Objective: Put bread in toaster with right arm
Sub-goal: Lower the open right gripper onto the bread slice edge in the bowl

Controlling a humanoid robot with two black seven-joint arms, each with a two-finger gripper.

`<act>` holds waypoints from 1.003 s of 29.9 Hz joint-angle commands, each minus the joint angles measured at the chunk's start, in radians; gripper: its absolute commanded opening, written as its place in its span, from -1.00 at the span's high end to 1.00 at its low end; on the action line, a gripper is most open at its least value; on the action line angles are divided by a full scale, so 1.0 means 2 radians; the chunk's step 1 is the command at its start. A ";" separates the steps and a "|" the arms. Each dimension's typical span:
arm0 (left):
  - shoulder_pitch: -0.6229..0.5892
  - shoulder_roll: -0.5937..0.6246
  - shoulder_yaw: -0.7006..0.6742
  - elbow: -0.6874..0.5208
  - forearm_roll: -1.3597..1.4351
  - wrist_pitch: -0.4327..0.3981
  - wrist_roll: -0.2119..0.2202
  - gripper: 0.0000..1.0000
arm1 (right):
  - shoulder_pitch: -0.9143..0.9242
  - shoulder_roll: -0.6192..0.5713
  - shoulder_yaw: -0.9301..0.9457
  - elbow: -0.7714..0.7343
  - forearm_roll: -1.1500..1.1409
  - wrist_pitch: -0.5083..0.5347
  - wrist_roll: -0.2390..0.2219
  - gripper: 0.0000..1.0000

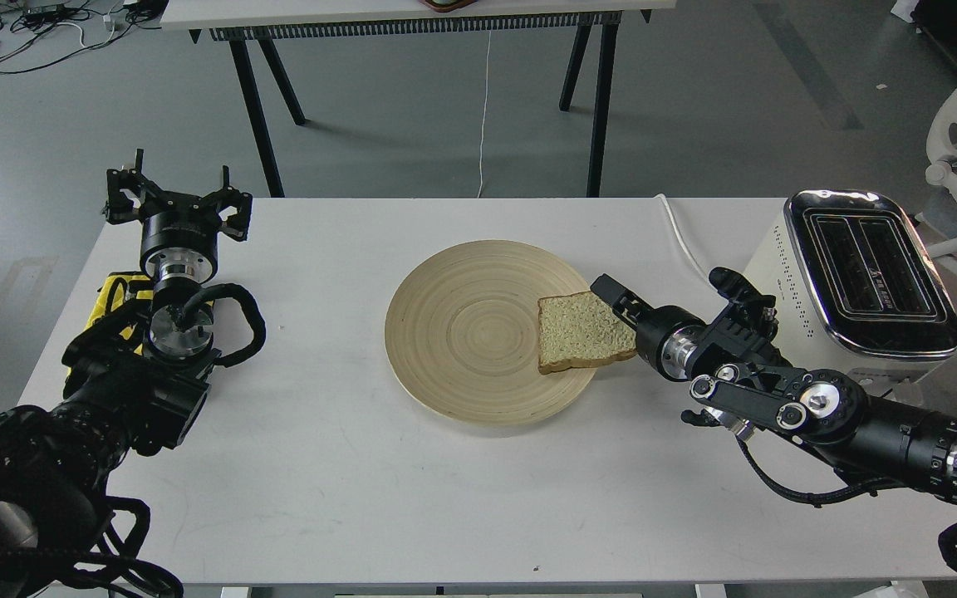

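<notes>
At the table's left edge, the left gripper is seen raised with its fingers spread wide, grasping nothing. Bare tabletop is left between it and the round wooden plate at the centre. The bread is found lying flat on the plate's right side, its corner overhanging the rim, its longer axis running left to right. The right gripper is placed at the slice's right edge; whether it is clenched cannot be told. The toaster is set near the right edge, slots facing up.
</notes>
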 commanded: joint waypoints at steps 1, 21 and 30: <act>0.000 0.000 0.000 0.000 0.000 0.000 0.000 -1.00 | -0.002 -0.012 -0.001 0.020 -0.001 0.000 0.000 -0.58; 0.000 0.000 0.000 0.000 0.000 0.000 0.000 -1.00 | -0.003 -0.029 0.001 0.044 -0.001 0.001 0.008 0.11; 0.000 0.000 0.000 0.000 0.000 0.000 0.000 -1.00 | -0.003 -0.031 0.001 0.046 -0.001 0.001 0.008 0.32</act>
